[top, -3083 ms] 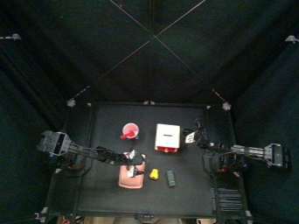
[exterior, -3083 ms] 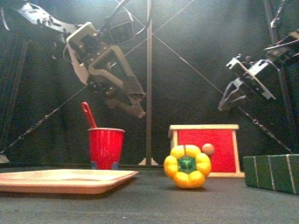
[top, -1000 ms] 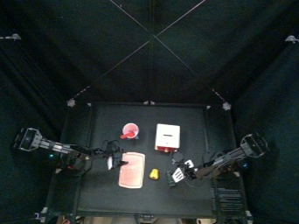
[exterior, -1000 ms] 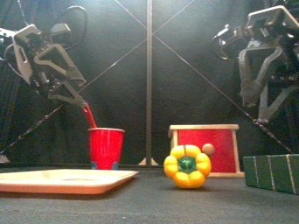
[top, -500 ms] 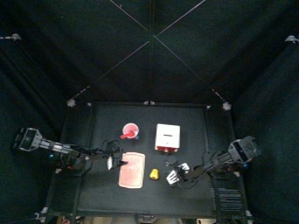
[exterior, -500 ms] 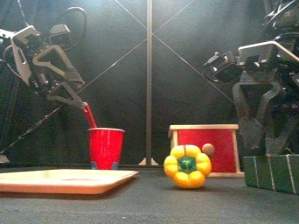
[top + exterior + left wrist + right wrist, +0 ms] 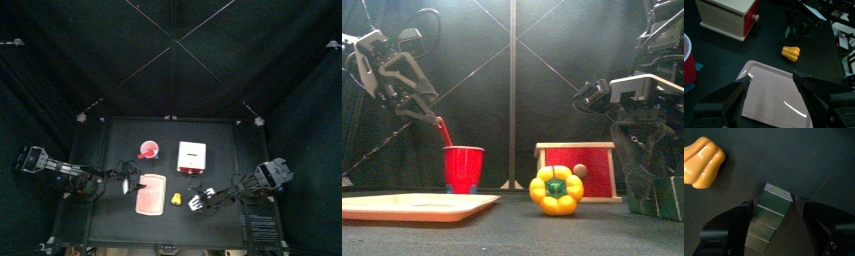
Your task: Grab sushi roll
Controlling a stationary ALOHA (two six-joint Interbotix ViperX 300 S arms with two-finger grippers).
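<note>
From above, the right gripper [image 7: 203,203] now sits lower and closer in over the front-right part of the table [image 7: 221,135] than it did three seconds ago, when it was further back, beside the white box. It covers the spot just right of the yellow pepper [image 7: 175,199], where the sushi roll lay in the open three seconds back; the roll itself is hidden under the arm in this view. The left gripper [image 7: 128,186] rests where it was, beside the pink tray [image 7: 148,196].

From the front, the right arm has dropped: a second ago its gripper hung high above the white box [image 7: 576,171], and now the arm fills the right side down to table level, partly masking the dark green block at the right edge. The left arm stays raised above the red cup [image 7: 462,168].

The left wrist view shows its own jaws spread wide over the pink tray, holding nothing, with the yellow pepper beyond.

The right wrist view settles the matter. The sushi roll [image 7: 769,215], a dark segmented oblong, lies flat on the table between the two jaws, the pepper well off to one side. The jaws stand wide, one on each long side of the roll, close to it but not visibly pressing. The descent looks complete and the roll lined up; closing is what seems to remain.
</note>
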